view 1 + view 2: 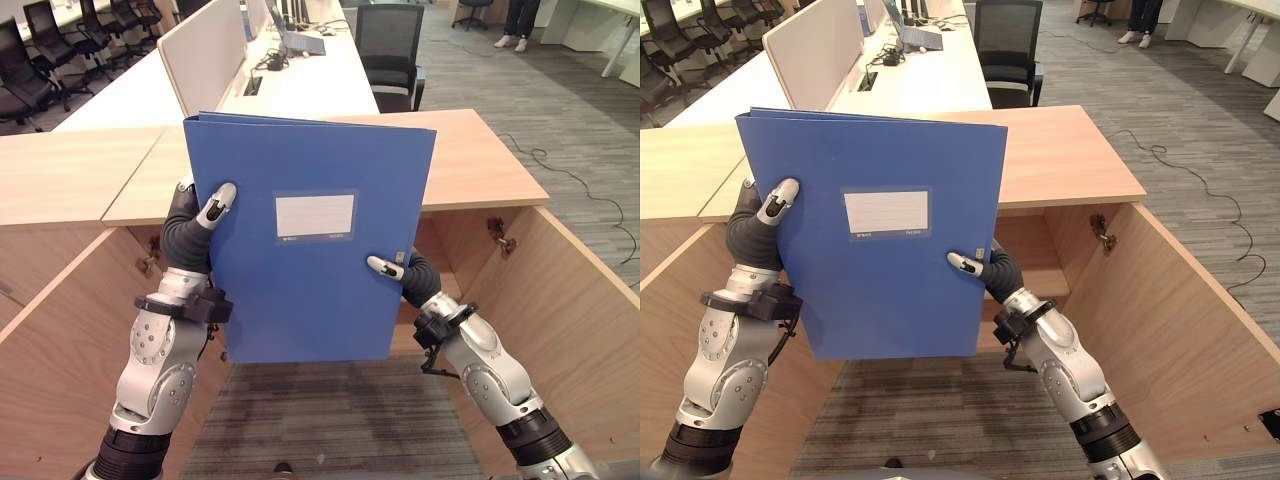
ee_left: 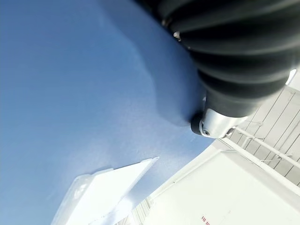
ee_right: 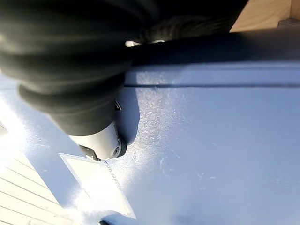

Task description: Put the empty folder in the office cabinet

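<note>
A blue folder (image 1: 310, 240) is held upright before the open wooden cabinet (image 1: 540, 290), pinched by the left hand (image 1: 210, 212) and right hand (image 1: 392, 268).

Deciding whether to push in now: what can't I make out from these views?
- Cabinet interior: hidden by the blue folder in both eye views.
- Left hand and right hand: thumbs pinch the cover; fingers hidden behind it.
- Folder's contents: it is closed.

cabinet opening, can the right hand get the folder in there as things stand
Probably yes. The cabinet doors stand swung open, and the blue folder is upright before the opening, pinched by the left hand and right hand. The interior behind the folder is hidden.
</note>
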{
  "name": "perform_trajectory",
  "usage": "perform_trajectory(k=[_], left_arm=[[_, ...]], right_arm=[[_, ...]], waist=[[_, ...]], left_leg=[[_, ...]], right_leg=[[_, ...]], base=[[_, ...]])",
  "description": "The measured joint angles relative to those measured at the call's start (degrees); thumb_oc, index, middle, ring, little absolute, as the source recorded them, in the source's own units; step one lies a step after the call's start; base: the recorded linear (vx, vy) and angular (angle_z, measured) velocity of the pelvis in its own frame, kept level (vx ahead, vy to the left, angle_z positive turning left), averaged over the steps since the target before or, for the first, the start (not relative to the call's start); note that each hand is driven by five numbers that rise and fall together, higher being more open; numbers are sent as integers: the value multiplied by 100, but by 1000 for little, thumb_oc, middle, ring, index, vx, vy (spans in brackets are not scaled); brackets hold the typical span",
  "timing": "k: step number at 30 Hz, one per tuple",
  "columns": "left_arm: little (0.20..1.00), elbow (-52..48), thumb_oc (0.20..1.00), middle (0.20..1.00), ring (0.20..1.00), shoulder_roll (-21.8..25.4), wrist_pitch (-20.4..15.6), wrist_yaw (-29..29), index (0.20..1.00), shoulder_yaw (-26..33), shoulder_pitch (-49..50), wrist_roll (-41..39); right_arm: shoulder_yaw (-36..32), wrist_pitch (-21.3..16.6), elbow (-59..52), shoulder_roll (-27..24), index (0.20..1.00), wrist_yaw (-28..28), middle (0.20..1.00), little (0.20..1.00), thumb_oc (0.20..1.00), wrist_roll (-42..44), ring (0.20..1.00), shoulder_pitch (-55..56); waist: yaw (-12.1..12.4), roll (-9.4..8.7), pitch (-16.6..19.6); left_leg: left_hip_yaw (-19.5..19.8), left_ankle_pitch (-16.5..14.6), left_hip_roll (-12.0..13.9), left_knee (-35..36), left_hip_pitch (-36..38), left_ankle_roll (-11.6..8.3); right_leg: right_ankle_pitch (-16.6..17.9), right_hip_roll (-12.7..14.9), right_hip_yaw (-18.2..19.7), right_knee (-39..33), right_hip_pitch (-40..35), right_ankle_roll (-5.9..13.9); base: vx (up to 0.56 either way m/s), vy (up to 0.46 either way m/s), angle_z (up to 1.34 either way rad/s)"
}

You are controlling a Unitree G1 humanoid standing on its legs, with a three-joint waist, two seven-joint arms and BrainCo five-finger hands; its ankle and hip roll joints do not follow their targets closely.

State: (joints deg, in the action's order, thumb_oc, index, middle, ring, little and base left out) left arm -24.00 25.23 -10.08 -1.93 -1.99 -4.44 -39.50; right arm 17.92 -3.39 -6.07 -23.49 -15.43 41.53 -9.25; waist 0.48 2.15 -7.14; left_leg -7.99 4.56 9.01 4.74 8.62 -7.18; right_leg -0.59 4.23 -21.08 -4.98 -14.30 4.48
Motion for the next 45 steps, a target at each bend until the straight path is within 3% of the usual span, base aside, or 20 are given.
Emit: perform_trajectory(k=[2, 3, 4, 5, 17, 23, 25, 35, 40, 42, 43, 45], left_arm=[[200, 0, 200, 200, 200, -1, 2, 0, 200, 0, 1, 0], [423, 0, 423, 423, 423, -3, 24, 0, 423, 0, 2, 0], [567, 2, 567, 567, 567, -4, 29, 0, 567, 0, 7, 0], [1000, 9, 1000, 1000, 1000, -5, 30, -1, 1000, 0, 31, -2], [1000, 387, 1000, 1000, 1000, 26, 156, -141, 1000, 214, 849, 279], [1000, 469, 1000, 1000, 1000, -83, 106, -428, 1000, 730, 1436, 226], [1000, 792, 1000, 1000, 1000, -84, 88, -567, 1000, 935, 1644, 199], [1000, 2040, 1000, 1000, 1000, -212, 245, -1261, 1000, 934, 2185, 98], [1000, 2818, 1000, 1000, 1000, -388, 404, -1534, 1000, 609, 2338, 37], [1000, 3906, 1000, 1000, 1000, -533, 509, -1524, 1000, 306, 2185, 57], [1000, 4006, 1000, 1000, 1000, -538, 514, -1524, 1000, 204, 2255, 73], [1000, 5172, 1000, 1000, 1000, -574, 459, -1431, 1000, -80, 2028, 504]], right_arm=[[1, -5, 1, 0, 200, 0, 200, 200, 200, 0, 200, 3], [5, -4, 5, 0, 200, 0, 200, 200, 200, 1, 200, 16], [8, -4, 9, -1, 200, 0, 200, 200, 200, 0, 200, 18], [8, -4, 10, -1, 200, -3, 200, 200, 200, -2, 200, 28], [-50, 167, 490, -210, 200, -513, 200, 200, 200, -364, 200, 1001], [-503, 476, 1697, -247, 200, -338, 200, 200, 200, -977, 200, 1770], [-714, 539, 2219, -242, 200, -253, 200, 200, 200, -1116, 200, 2071], [-1050, 528, 2486, -208, 200, -267, 200, 200, 200, -1197, 200, 2271], [-1173, 501, 2905, 120, 200, -136, 200, 200, 200, -1233, 200, 2122], [-1248, 353, 3294, 559, 200, 108, 200, 200, 200, -1109, 200, 1841], [-1294, 343, 3311, 588, 200, 143, 200, 200, 200, -1101, 200, 1826], [-1411, 228, 3591, 674, 200, 508, 200, 200, 200, -832, 200, 1448]], waist=[[-1, 0, 0], [0, 0, 0], [0, 0, 0], [1, 0, 0], [3, -2, 0], [64, -30, -27], [50, -14, -37], [0, -4, -133], [20, 39, -159], [-29, 83, -166], [24, 107, -180], [9, 199, -193]], left_leg=[[-1, 0, -1, 1, 0, 0], [-2, 0, -1, 1, -1, 0], [-2, 0, -1, 1, -1, 0], [-2, 0, -1, 1, -1, 0], [-1, -1, 0, 6, -19, 1], [14, -2, 1, 20, -51, 1], [12, -2, 1, 24, -115, 1], [9, -1, 2, 23, -190, 2], [31, -1, 2, 22, -198, 2], [44, -1, 5, 14, -195, 2], [48, 0, 1, 14, -230, 2], [64, 6, -3, 5, -237, 6]], right_leg=[[0, 1, 0, 0, 0, 0], [0, 1, 0, 0, 1, 0], [0, 0, 0, 0, 1, 0], [0, 0, 0, 0, 2, 0], [-4, 1, -2, -1, 22, 2], [-40, 2, -12, -2, 49, 42], [-44, 1, -11, -2, 108, 45], [-34, -1, -13, -2, 190, 28], [-46, -2, -29, -4, 186, 37], [-46, -5, -35, -5, 176, 36], [-48, -8, -40, -2, 179, 38], [-44, -4, -51, -4, 195, 36]], base=[[0, 0, 0], [0, 0, 0], [0, 0, 0], [0, 0, 0], [0, 0, 0], [0, 0, 0], [0, 0, 0], [0, 0, 0], [0, 0, 0], [0, 0, 0], [0, 0, 0], [-26, -13, 4]])
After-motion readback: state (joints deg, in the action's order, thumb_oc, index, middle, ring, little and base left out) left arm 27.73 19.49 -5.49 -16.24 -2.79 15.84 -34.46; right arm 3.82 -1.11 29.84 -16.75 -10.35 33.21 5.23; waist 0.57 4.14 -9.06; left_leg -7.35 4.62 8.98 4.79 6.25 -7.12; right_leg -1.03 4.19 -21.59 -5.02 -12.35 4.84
